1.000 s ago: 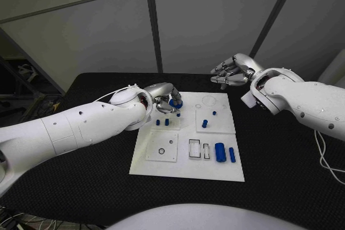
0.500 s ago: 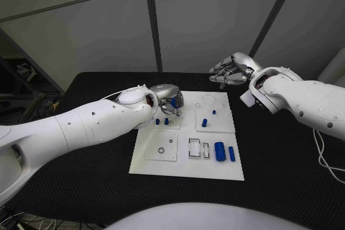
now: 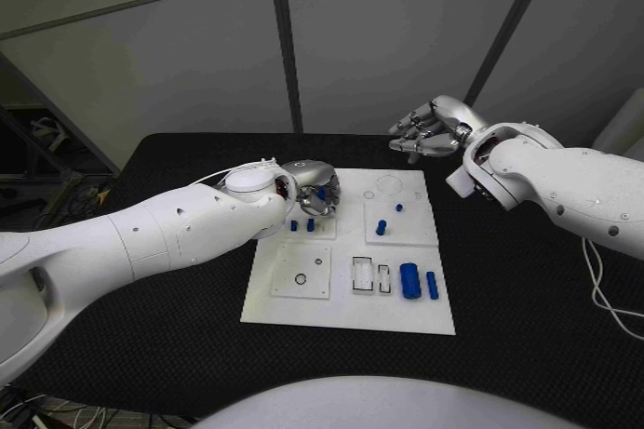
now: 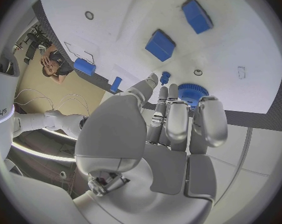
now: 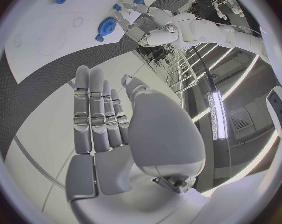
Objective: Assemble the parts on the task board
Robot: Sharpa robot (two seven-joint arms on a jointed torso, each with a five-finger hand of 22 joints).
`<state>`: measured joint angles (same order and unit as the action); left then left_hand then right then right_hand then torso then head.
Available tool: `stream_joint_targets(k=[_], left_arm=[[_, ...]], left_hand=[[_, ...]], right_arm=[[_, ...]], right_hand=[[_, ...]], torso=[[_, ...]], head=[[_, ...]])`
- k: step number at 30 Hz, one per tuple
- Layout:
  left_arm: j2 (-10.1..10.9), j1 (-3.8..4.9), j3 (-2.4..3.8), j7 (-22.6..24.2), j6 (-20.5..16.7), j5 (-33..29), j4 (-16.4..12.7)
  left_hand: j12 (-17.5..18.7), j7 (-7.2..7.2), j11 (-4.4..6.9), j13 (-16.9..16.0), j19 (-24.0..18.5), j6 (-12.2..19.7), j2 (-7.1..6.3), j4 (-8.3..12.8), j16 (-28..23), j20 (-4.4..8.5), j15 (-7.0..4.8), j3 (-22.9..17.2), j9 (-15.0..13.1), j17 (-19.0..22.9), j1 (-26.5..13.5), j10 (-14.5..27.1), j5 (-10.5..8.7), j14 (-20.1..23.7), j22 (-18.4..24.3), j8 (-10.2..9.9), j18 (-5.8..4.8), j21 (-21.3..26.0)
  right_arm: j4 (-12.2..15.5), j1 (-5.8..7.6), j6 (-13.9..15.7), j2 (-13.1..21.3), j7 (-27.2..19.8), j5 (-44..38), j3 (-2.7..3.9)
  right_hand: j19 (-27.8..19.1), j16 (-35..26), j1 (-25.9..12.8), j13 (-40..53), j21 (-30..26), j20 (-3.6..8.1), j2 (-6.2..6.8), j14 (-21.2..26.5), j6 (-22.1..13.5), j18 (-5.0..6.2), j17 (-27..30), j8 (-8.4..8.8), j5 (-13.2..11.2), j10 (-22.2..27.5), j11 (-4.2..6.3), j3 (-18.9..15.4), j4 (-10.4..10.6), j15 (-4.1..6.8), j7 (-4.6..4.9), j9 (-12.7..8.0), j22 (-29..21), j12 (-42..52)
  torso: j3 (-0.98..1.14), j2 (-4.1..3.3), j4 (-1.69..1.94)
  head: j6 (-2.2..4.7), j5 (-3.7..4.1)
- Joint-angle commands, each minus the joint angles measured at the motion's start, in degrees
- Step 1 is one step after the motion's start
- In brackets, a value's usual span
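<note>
- The left hand (image 3: 315,189) is at the board's (image 3: 403,319) far-left corner, fingers curled down around a blue gear (image 4: 192,92); the fingertips (image 4: 152,80) touch it at the rim, and it sits right at the board's edge.
- In the left wrist view a small blue peg (image 4: 165,76) stands just beyond the gear, with two blue blocks (image 4: 160,45) farther across the white surface.
- The right hand (image 3: 432,131) hovers above the black table (image 3: 161,327) past the board's far-right corner, well clear of the parts; its fingers lie straight and side by side, the thumb apart, holding nothing.
- On the board in the head view: two short pegs (image 3: 302,226) near the left hand, a peg (image 3: 382,228) on the raised right tile, and a thick cylinder (image 3: 409,282) beside a thin pin (image 3: 432,285) near the right edge.
- A square tile with a small ring hole (image 3: 303,278) lies at the near left, rectangular slots (image 3: 364,274) next to it.
</note>
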<state>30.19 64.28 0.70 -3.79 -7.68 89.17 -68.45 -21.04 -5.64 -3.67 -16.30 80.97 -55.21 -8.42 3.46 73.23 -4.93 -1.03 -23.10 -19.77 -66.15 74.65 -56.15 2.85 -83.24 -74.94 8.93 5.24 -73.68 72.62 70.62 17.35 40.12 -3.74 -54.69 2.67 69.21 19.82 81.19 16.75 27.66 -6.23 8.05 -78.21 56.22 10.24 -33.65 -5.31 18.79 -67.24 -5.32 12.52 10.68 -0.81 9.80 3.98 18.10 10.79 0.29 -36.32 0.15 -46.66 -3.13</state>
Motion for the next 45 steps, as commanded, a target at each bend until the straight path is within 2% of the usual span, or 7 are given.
stream_joint_targets(k=[1, 33, 38, 45], left_arm=[[-0.25, 0.06, -0.06, -0.30, 1.77, 0.73, 0.25], [-1.33, -0.14, -0.23, 0.68, 2.21, 0.52, 2.59], [-1.52, -0.18, -0.24, 1.64, 1.13, -1.07, 3.16], [-1.43, -0.24, -0.23, 2.65, -0.55, -2.45, 3.14]], left_hand=[[0.36, -0.08, 0.13, 0.27, 0.50, -0.70, -0.03, 0.00, 0.27, -0.07, 0.10, -0.62, 0.20, 0.16, 0.66, -0.71, -0.03, -0.51, -3.12, -0.21, -1.21, -0.31], [3.31, -0.60, 0.35, 3.43, 1.56, -2.02, 0.78, 1.31, 0.76, 0.02, -0.01, -4.82, 2.68, 1.25, 2.37, -4.30, -0.02, -0.86, -4.95, -1.48, -1.67, -2.22], [4.38, -0.68, 0.45, 4.26, 1.54, -2.89, 1.12, 1.94, 0.80, 0.01, -0.04, -6.64, 3.24, 1.68, 2.82, -5.71, -0.04, -0.76, -5.16, -1.69, -1.70, -2.31], [5.47, -0.69, 0.53, 5.00, 1.53, -3.98, 0.89, 2.13, 0.92, 0.03, -0.09, -7.56, 3.72, 2.06, 2.16, -7.27, 0.00, -0.70, -5.36, -1.80, -1.71, -2.36]], right_arm=[[-0.07, 0.12, -0.36, -0.21, -0.06, 0.20, 0.02], [-0.18, 0.12, -0.60, -0.52, -0.05, 0.20, 0.02], [-0.15, 0.12, -0.59, -0.49, -0.06, 0.20, 0.02], [-0.09, 0.12, -0.57, -0.37, -0.04, 0.20, 0.02]], right_hand=[[0.30, -0.25, 0.07, -0.10, -0.22, -0.28, -0.26, 0.27, -0.17, 0.23, -0.06, -0.04, 0.26, 0.47, -0.12, 0.06, 0.09, -0.03, 0.34, 0.07, -0.10, 0.32], [0.50, -0.29, 0.24, -0.23, -0.38, -0.23, -0.34, 0.20, 0.10, 0.24, -0.14, -0.25, 1.02, 0.45, -0.07, 0.14, 0.04, 0.02, 0.29, 0.13, -0.21, 0.45], [0.50, -0.29, 0.24, -0.23, -0.38, -0.23, -0.34, 0.20, 0.10, 0.24, -0.14, -0.25, 1.02, 0.45, -0.07, 0.14, 0.04, 0.02, 0.29, 0.13, -0.21, 0.45], [0.53, -0.30, 0.24, -0.25, -0.41, -0.22, -0.35, 0.20, 0.14, 0.24, -0.15, -0.28, 1.15, 0.44, -0.07, 0.15, 0.06, 0.02, 0.28, 0.14, -0.22, 0.47]], torso=[[-0.03, 0.00, 0.01], [0.01, 0.00, 0.01], [0.01, 0.02, 0.01], [0.00, 0.01, 0.08]], head=[[0.00, -0.04], [-0.36, 0.03], [-0.34, 0.03], [-0.34, -0.01]])
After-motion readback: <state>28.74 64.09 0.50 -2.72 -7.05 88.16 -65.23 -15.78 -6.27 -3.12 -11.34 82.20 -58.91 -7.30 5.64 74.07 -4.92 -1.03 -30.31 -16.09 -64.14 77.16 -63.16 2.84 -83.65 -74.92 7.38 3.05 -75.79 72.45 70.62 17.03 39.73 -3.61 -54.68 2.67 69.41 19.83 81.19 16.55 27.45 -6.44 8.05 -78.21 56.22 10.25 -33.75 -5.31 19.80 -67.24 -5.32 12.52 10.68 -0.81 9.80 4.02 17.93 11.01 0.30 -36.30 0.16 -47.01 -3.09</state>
